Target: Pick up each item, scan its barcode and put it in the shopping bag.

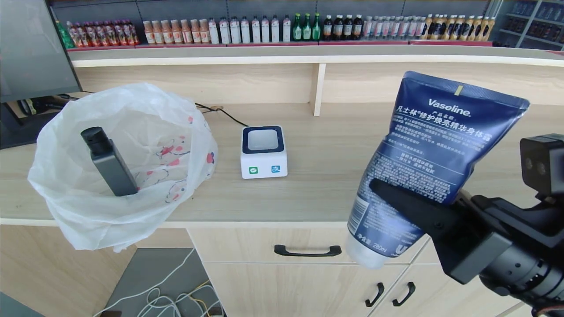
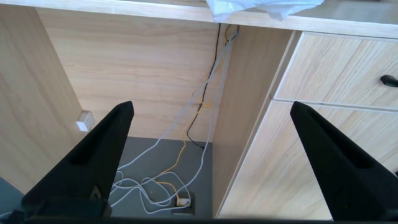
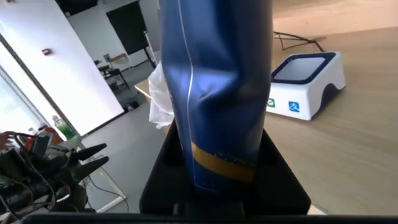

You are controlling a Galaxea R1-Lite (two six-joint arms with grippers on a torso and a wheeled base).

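Right claw (image 1: 406,199) gripping blue tube (image 1: 440,132), scanner (image 1: 263,152) near bag (image 1: 66,198)

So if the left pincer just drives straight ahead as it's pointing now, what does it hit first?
The left pincer, open, points into the recess under the counter. Probably the hanging cables come first, then the drawer cabinet's side panel just beside them. Depth is hard to judge.

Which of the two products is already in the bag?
The grey bottle, standing inside the white bag. The blue tube is clamped in the right gripper, outside the bag.
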